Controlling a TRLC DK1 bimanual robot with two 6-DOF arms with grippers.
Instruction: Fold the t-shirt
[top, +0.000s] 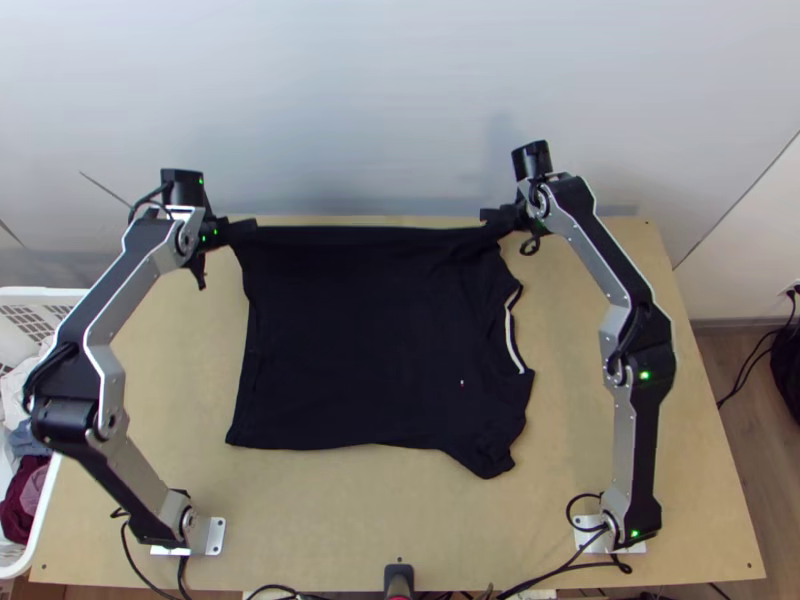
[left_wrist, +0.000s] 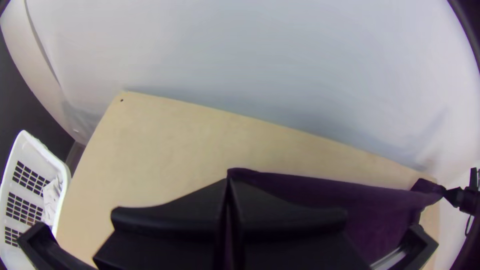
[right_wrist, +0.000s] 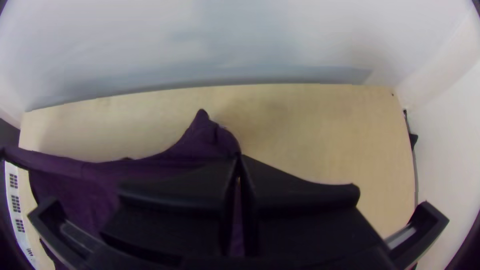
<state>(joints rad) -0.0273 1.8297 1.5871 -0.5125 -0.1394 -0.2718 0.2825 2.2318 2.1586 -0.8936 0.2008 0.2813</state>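
- On our light wooden counter (top: 575, 320), mid-frame, lies the black short-sleeved t-shirt (top: 350, 340), upper edge taut.
- We clench that edge with black flat-fingered left gripper (top: 250, 229), upper left, and matching right gripper (right_wrist: 239, 157), upper right; overpulling could slip a corner, skewing the fold.

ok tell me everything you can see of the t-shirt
The t-shirt is dark cloth with a small pale mark on the chest and a white strip along the neckline. It lies spread on the table, neck toward the top view's right, a short sleeve pointing nearward. The left gripper and right gripper pinch its far side, taut between them.
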